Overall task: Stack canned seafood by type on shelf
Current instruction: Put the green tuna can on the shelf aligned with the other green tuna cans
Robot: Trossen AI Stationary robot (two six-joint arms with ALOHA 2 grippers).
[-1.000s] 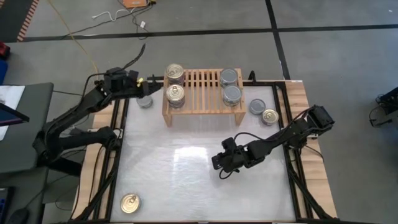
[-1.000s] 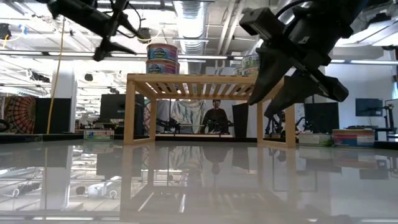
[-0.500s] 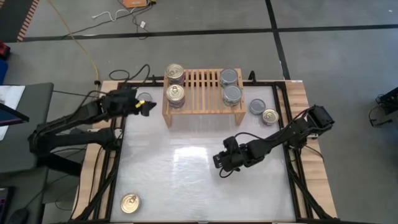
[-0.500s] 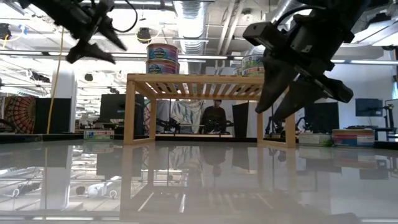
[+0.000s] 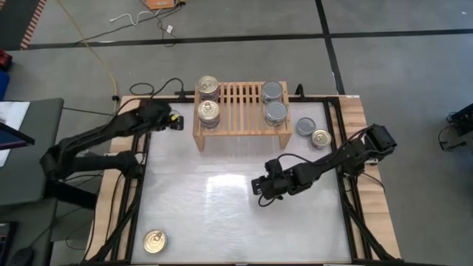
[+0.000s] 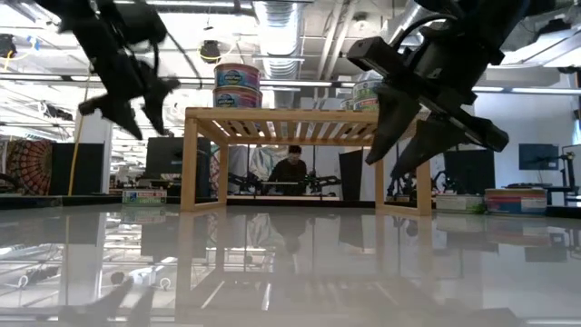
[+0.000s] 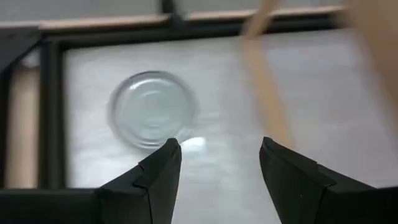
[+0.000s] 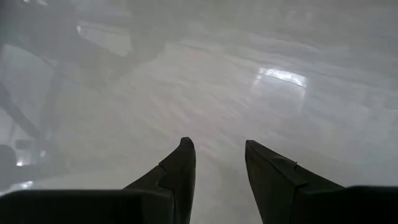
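The light-wood shelf point(image 5: 240, 111) stands at the table's far middle. On its left end are two gold-topped tins point(image 5: 209, 112), on its right end two silver-topped ones point(image 5: 276, 112). A silver-topped tin point(image 7: 152, 109) lies on the table left of the shelf. My left gripper point(image 7: 219, 146) hangs open over it, tipped down and apart from it point(image 5: 172, 121). A silver tin point(image 5: 305, 126) and a gold one point(image 5: 321, 138) lie right of the shelf, and another gold tin point(image 5: 154, 241) sits at the near left corner. My right gripper point(image 5: 260, 193) hovers open over the table's middle, holding nothing point(image 8: 217, 144).
The white tabletop point(image 5: 222, 214) has a dark frame rail point(image 5: 142, 185) along its left and right sides. In the low view the shelf's legs point(image 6: 192, 163) stand on the table with open room under the slats. A person sits in the room behind point(image 6: 290, 168).
My left gripper has come down from beside the shelf's far left corner and tipped its fingers downward, ending over the silver tin left of the shelf. Its fingers have stayed open.
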